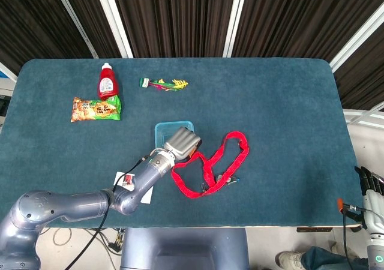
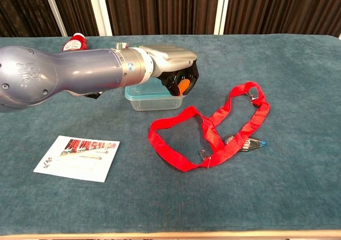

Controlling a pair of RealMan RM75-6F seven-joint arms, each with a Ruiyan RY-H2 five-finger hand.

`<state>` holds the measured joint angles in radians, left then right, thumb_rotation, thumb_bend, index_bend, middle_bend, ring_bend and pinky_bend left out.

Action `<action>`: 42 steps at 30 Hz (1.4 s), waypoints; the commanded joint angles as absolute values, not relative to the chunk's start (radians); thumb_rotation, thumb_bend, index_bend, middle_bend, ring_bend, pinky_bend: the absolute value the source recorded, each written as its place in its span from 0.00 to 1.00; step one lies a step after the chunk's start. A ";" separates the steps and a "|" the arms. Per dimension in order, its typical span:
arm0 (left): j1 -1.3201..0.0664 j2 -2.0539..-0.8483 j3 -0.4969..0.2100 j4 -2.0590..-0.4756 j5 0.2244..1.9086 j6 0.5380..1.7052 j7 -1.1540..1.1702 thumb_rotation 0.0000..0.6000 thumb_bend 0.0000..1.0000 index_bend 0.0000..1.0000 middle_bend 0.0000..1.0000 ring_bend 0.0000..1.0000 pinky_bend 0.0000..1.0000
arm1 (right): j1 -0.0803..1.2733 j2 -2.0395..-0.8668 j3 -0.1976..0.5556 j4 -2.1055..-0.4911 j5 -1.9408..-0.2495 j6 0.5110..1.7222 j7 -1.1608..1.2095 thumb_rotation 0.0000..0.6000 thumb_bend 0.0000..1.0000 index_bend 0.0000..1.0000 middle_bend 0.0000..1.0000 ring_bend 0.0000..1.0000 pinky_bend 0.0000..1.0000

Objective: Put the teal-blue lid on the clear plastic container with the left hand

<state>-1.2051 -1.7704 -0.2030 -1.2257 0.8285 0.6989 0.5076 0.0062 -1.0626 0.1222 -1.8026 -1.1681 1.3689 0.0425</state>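
Teal lid (image 1: 173, 129) sits on container (image 2: 154, 100); left robot hand (image 2: 173, 74) curled, empty, just beside it; seating looks done.

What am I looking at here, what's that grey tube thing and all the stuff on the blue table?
The grey tube is the robot's left arm, ending in a mechanical left hand. One picture looks down from the robot's head, the other looks forward from its chest. The hand is just beside a clear plastic container with a teal-blue lid already on it; its fingers are curled in and I see nothing held. On the blue cloth-covered table lie a red fabric lanyard, a printed paper card, a red ketchup bottle, an orange snack packet and a small bundle of colourful sticks. The right hand just shows at the table's lower right corner; its state is unclear.
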 commanded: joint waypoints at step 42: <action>-1.183 -1.841 -0.150 -1.090 0.866 0.721 0.513 1.00 0.57 0.66 0.61 0.46 0.49 | 0.005 -1.062 0.123 -1.803 -1.169 1.373 0.044 1.00 0.39 0.08 0.04 0.02 0.00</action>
<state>-1.1846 -1.8379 -0.1503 -1.0938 0.8602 0.7194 0.5154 0.0052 -1.0619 0.1232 -1.8033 -1.1692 1.3729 0.0445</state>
